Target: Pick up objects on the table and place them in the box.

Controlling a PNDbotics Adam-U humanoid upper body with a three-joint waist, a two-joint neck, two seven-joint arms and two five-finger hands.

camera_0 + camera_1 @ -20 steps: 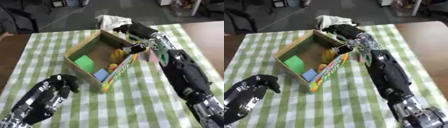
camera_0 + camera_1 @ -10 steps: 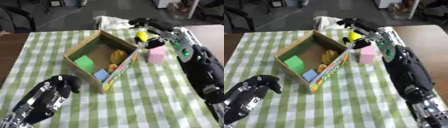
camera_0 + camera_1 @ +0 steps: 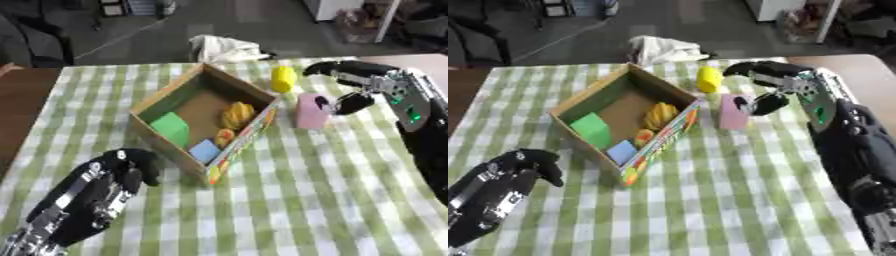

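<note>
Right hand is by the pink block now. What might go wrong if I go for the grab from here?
The right hand is open, its thumb beside the upright pink block; a sideways nudge may tip it. The yellow object stands just behind and could get knocked toward the table's far edge. The cardboard box is close on the left, so a pushed block may jam against its wall.

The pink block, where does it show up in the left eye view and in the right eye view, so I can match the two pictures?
Left eye view: the pink block stands right of centre, upper half, just right of the box.
Right eye view: it sits nearer the middle, again right of the box.
Shared landmark: the yellow object just above and left of it, near the cardboard box corner.
</note>
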